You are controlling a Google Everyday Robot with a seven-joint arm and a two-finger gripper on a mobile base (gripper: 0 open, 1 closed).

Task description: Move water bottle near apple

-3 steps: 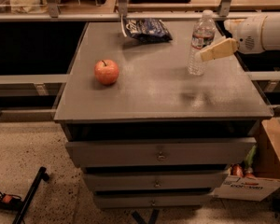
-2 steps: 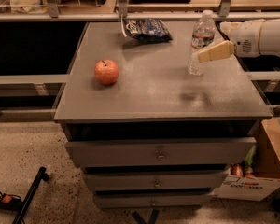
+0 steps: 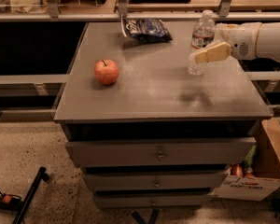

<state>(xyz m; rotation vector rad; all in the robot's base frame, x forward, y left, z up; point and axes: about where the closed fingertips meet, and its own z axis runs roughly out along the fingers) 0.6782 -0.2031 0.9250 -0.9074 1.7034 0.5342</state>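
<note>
At the right rear of the bench (image 3: 154, 90), the water bottle (image 3: 203, 31) has the gripper (image 3: 200, 51) at it, its jaws open at the lower body. Well apart, toward the left, the apple (image 3: 106, 72) is seen resting stem up.

Gripper (image 3: 199, 54) open at water bottle (image 3: 203, 33), right side

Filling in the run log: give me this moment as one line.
pincer at clear ribbed plastic water bottle, right rear of grey cabinet top | small red-orange apple left, apart | bottle not yet near apple
</note>
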